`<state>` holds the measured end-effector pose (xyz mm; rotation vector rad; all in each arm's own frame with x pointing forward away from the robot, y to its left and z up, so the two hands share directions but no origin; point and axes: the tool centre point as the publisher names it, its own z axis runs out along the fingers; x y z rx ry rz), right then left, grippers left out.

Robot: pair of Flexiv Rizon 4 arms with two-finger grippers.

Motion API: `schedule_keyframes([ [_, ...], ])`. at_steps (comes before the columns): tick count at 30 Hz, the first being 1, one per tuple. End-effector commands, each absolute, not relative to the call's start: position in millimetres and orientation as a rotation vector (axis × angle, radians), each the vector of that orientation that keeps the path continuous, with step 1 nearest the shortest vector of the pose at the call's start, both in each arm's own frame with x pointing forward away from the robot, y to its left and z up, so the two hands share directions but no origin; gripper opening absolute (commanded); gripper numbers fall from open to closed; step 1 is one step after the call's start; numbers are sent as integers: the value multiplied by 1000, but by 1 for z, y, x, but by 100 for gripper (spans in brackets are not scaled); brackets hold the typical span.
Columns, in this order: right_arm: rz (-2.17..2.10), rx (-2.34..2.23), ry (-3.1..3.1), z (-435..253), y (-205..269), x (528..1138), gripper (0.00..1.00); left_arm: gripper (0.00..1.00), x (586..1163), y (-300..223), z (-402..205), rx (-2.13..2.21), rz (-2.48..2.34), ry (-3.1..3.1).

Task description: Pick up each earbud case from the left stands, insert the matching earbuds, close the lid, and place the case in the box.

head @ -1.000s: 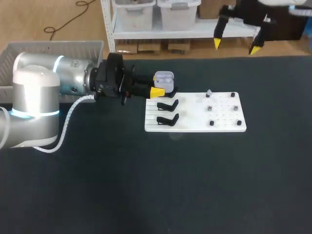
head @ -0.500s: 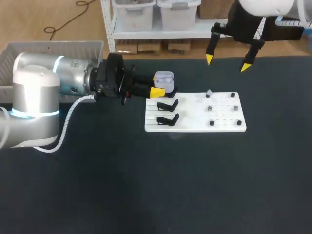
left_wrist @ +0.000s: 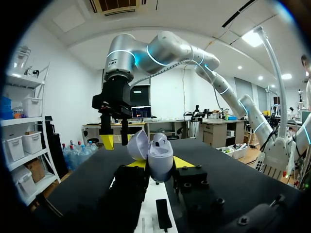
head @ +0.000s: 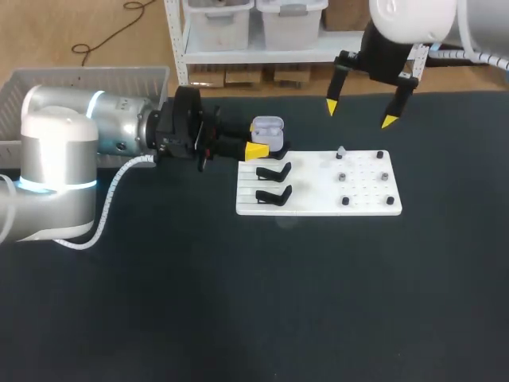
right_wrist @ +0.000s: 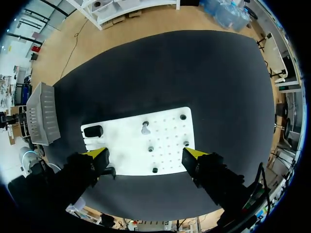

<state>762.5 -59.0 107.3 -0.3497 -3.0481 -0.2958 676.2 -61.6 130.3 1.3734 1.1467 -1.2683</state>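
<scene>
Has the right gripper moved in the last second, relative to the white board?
Yes. The right gripper has come closer to the white board, toward its far edge, fingers open.

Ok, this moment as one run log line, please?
left gripper: shut on open pale lilac earbud case | right gripper: open, over white perforated board

Pale, perhaps lilac earbud case [head: 268,131] (lid open) is held aloft in the left gripper.

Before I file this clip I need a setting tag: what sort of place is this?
Probably a robotics lab test bench: a black table carries a white pegged fixture board, the left gripper holds an open earbud case, and the right gripper hangs above the board.
</scene>
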Motion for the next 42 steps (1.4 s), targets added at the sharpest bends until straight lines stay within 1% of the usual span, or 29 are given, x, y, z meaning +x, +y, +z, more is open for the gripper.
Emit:
schedule_keyframes([
  [1, -298, -351, -3049, 107, -60, 762, 100, 0, 677, -62, 130, 1376, -1269, 1147],
  [14, -298, -351, -3049, 107, -60, 762, 100, 0, 677, -62, 130, 1376, -1269, 1147],
  [24, -397, -559, -3054, 80, -64, 757, 100, 0, 677, -62, 130, 1376, -1269, 1147],
  [27, -381, -641, -3123, 76, -67, 753, 100, 0, 677, -62, 130, 1376, -1269, 1147],
  [34, -157, -760, -3296, 54, -67, 746, 100, 0, 677, -62, 130, 1376, -1269, 1147],
  [42, -225, -760, -3306, 44, -62, 748, 100, 0, 677, -62, 130, 1376, -1269, 1147],
])
